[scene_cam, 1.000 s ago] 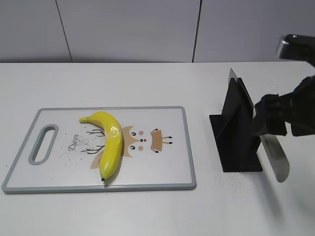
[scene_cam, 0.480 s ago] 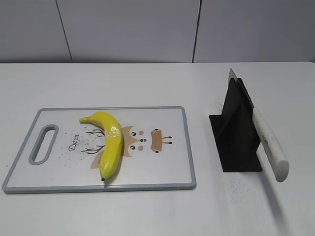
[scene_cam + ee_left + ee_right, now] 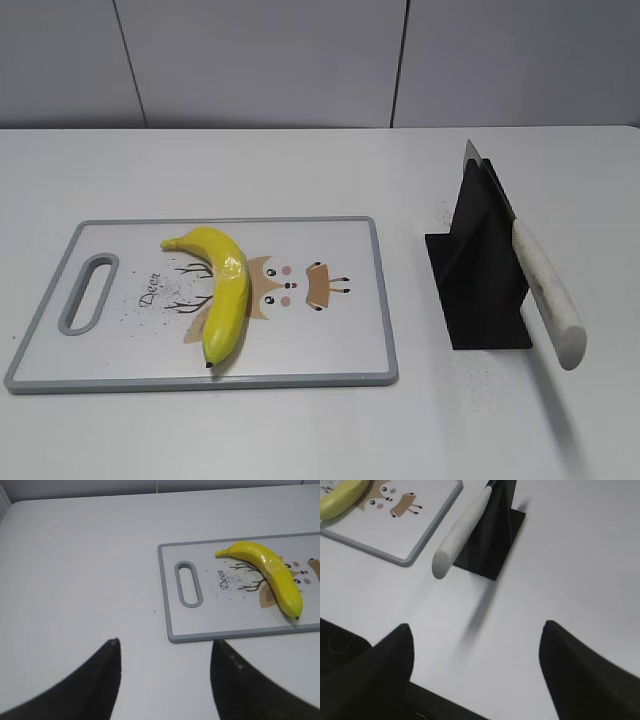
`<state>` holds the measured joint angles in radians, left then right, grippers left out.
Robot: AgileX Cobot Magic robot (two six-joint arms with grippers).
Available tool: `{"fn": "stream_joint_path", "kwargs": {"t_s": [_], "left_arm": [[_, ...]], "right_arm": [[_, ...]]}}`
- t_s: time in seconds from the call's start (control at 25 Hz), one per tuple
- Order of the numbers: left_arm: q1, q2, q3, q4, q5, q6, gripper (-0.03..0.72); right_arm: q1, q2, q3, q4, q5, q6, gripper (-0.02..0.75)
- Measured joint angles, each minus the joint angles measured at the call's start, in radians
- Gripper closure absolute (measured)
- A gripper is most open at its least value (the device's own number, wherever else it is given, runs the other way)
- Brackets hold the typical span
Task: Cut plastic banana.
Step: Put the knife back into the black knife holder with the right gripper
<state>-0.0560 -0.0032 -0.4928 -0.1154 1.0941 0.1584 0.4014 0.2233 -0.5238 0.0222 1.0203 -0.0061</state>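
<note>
The plastic banana [image 3: 222,291] is a glossy, bright yellow curve in one whole piece, with a stubby stem at its far end and a small dark tip at the end nearest the front edge of the board. A streak of light runs along its upper side. It lies flat on the cutting board [image 3: 330,350], on the left half, just right of the handle slot [image 3: 88,292], and partly covers the printed deer [image 3: 290,284] and its antlers.

Counting up: one banana, one white cutting board with a grey rim, one knife [image 3: 545,292], and one black knife stand [image 3: 478,270]. The board sits on the left of the white tabletop [image 3: 300,165], and the stand is well apart from it on the right. The knife rests in the stand at a slant, blade tip up and back, its pale speckled handle sticking out forward and down past the stand's base, clear of the tabletop.

There are two arms. The left pincer [image 3: 165,680] hangs over bare tabletop near the board's handle end, spread wide and empty. The right pincer [image 3: 477,672] hovers in front of the knife handle, also spread wide with nothing between its fingers. Neither shows in the exterior view.
</note>
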Motion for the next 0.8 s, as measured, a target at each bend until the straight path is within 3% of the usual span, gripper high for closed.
{"fn": "stream_joint_path", "kwargs": {"t_s": [0.56,0.8], "left_arm": [[0.0,0.0,0.0,-0.006,0.001,0.0,0.155],[0.0,0.0,0.0,-0.007,0.001,0.0,0.158]], "right_arm": [[-0.006,-0.229,0.018,-0.015,0.019,-0.001,0.155],[-0.162,-0.229,0.018,-0.012,0.019,-0.001,0.155]]}}
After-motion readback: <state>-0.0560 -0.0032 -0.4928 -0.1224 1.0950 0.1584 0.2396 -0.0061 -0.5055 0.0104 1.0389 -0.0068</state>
